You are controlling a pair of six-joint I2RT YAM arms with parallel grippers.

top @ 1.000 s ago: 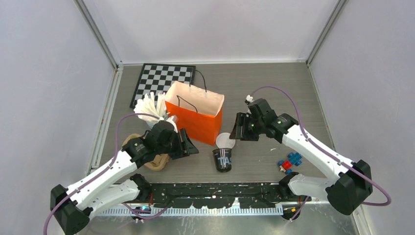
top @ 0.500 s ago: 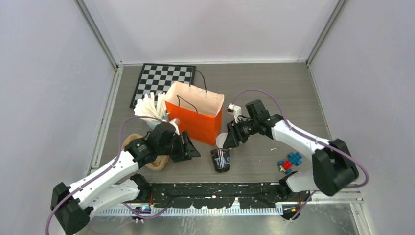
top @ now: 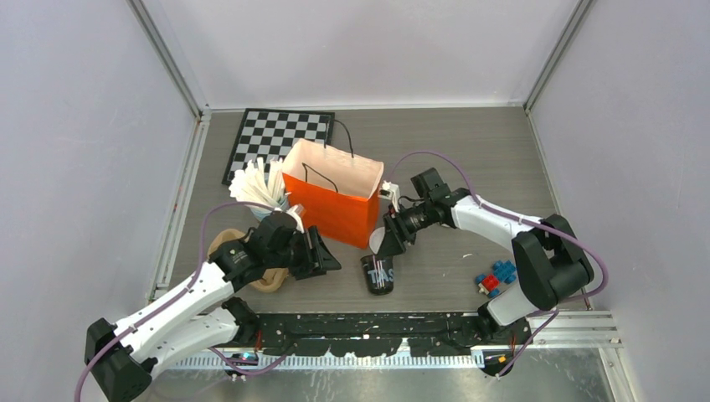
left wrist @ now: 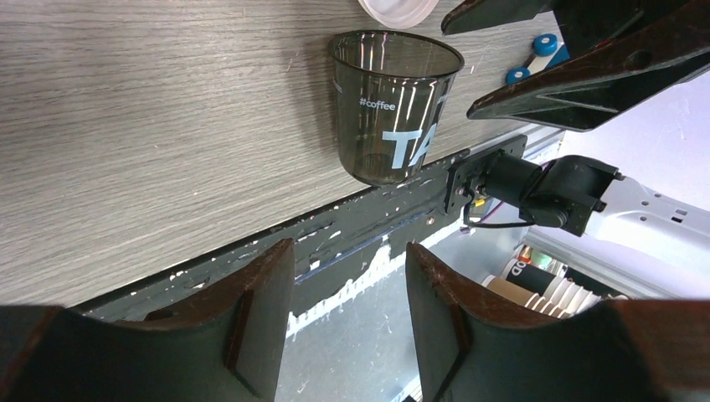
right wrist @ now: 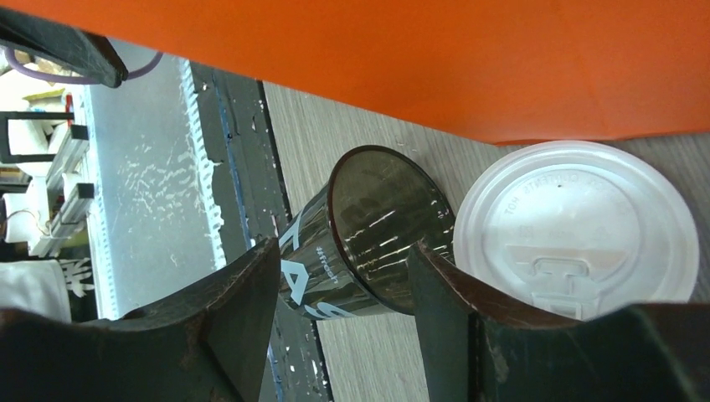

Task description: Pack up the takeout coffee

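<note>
Tabletop (top: pixel 469 146) — black cup (top: pixel 380 275), pale print

The top view looks steeply down from above and behind the arm bases. It takes in the whole desk (top: pixel 469 142), with the black cup (top: pixel 381 274) small near the front edge. The left wrist view sits low to the cup's left and faces right toward it past the left fingers (left wrist: pixel 259 322), fairly near. The right wrist view hangs close above and just right of the cup, aimed down and to the left between the right fingers (right wrist: pixel 234 314). All three views share the cup and the white lid (right wrist: pixel 578 226) beside it.
</note>
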